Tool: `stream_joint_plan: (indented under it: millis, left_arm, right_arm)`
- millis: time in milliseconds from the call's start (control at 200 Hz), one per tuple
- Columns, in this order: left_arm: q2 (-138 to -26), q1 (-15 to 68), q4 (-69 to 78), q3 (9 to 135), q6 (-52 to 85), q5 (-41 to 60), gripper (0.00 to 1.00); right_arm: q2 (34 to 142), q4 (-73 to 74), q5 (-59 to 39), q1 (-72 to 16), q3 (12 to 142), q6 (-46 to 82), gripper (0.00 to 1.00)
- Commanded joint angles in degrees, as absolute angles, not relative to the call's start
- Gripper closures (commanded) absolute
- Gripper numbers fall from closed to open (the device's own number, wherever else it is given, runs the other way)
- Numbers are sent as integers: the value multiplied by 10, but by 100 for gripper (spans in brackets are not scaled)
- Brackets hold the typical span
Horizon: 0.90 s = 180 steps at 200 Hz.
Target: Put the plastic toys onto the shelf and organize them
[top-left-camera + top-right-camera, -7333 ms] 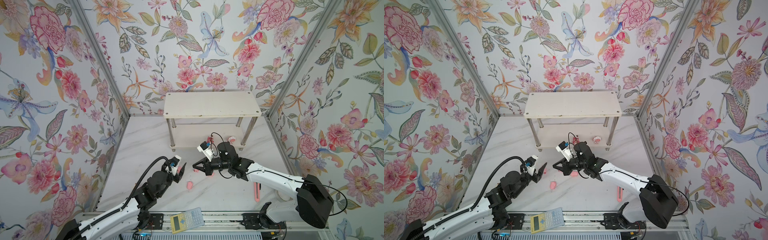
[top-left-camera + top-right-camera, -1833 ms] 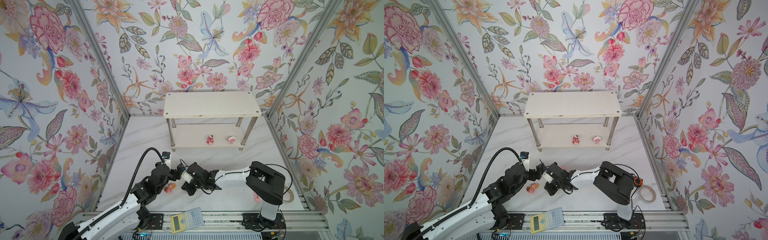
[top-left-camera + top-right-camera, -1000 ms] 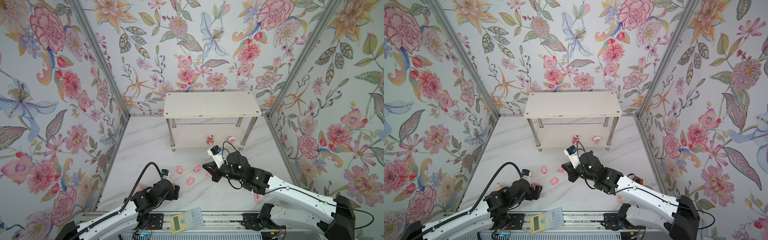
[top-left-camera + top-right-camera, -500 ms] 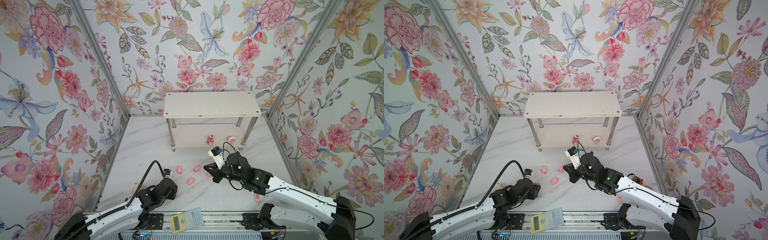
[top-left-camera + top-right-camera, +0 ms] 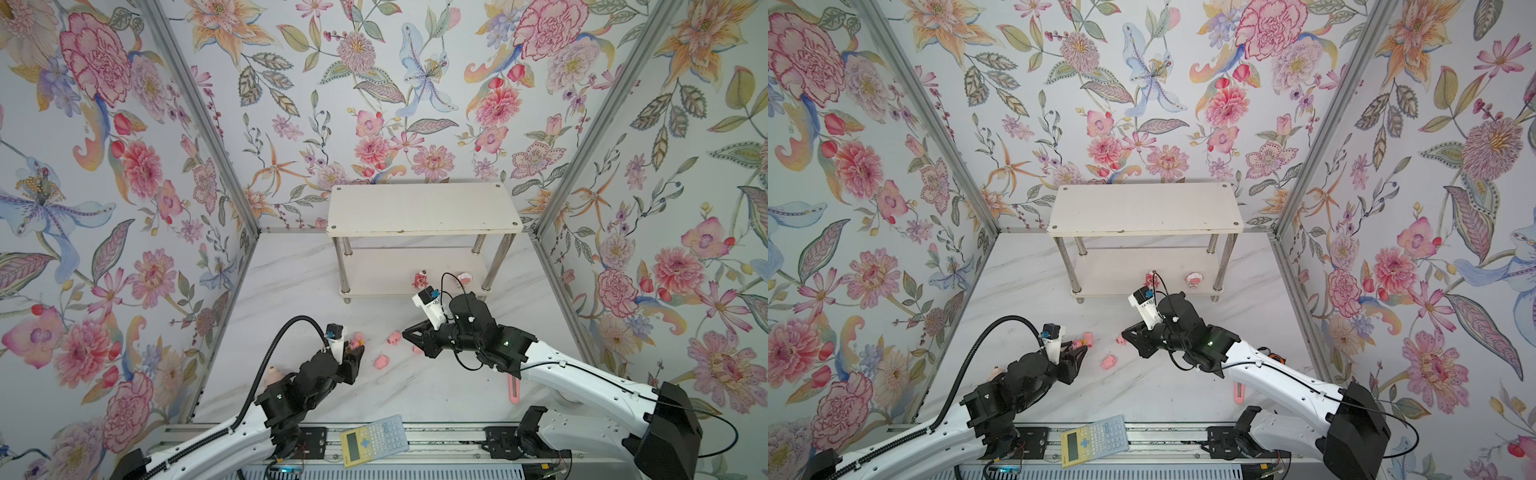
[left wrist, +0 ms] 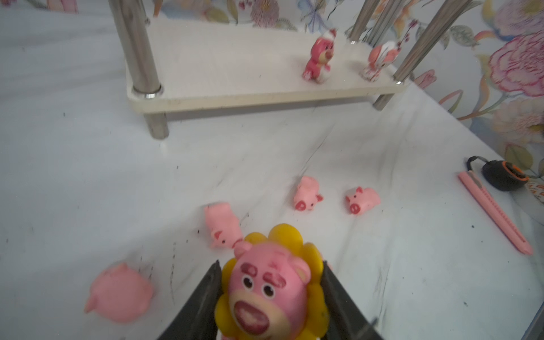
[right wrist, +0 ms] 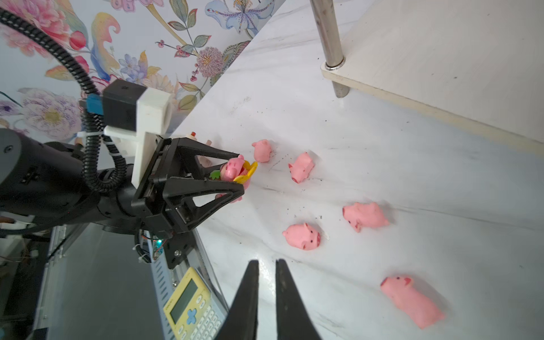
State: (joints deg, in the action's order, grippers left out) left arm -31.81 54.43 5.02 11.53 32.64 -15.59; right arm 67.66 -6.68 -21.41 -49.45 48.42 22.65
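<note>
Since half a second earlier the left gripper (image 6: 270, 266) has moved forward toward 1 o'clock, carrying the yellow-maned pink bear (image 5: 354, 343) with it. The right gripper (image 7: 267, 262) has kept its place near the middle of the marble tabletop (image 5: 291, 291), and its fingers have parted a crack.

The left fingers (image 6: 206, 294) clamp the bear's yellow petal mane from both sides, and its face is turned toward the left wrist camera. In both top views this grip sits at about 8 o'clock from the table's middle.

The right fingers (image 7: 250, 294) stand nearly together, with a narrow slit between them and nothing in it. Their tips point toward 9 o'clock, at the left gripper.

Five pink pigs (image 7: 303, 235) lie scattered on the tabletop, apart from one another, between and around the two grippers. One pig (image 5: 394, 338) lies just at 9 o'clock of the right fingertips. Another pig (image 5: 381, 361) lies at 7 o'clock of them.

The white two-tier shelf (image 5: 424, 208) stands at 12 o'clock by the back wall. On its lower tier a dark pink bear (image 5: 420, 279) stands upright at the 6 o'clock edge. A round pink-and-white figure (image 5: 464, 277) stands at the 5 o'clock corner, near a chrome leg (image 5: 494, 266).

A yellow-and-grey calculator (image 5: 374, 440) lies on the rail at 6 o'clock. A pink utility knife (image 5: 513, 390) lies at 4 o'clock, partly under the right arm.
</note>
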Motion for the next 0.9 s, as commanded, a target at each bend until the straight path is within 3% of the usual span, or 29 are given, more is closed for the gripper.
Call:
stream_joint_plan:
  millis: [0, 145, 330, 601, 896]
  left_arm:
    - [-317, 567, 255, 67, 205, -210, 83]
    - [-382, 582, 399, 55, 104, -192, 81]
    - [-442, 608, 422, 87, 22, -196, 82]
    - [-416, 613, 424, 86, -10, -181, 82]
    - [-409, 614, 410, 93, -12, -164, 83]
  right_arm:
    - [712, -62, -318, -485, 543, 254, 75]
    - [766, -68, -379, -485, 603, 272, 44]
    - [810, -147, -350, -499, 662, 232, 29]
    - [870, -214, -287, -531, 699, 172, 20]
    - [923, -216, -278, -547, 747, 156, 22]
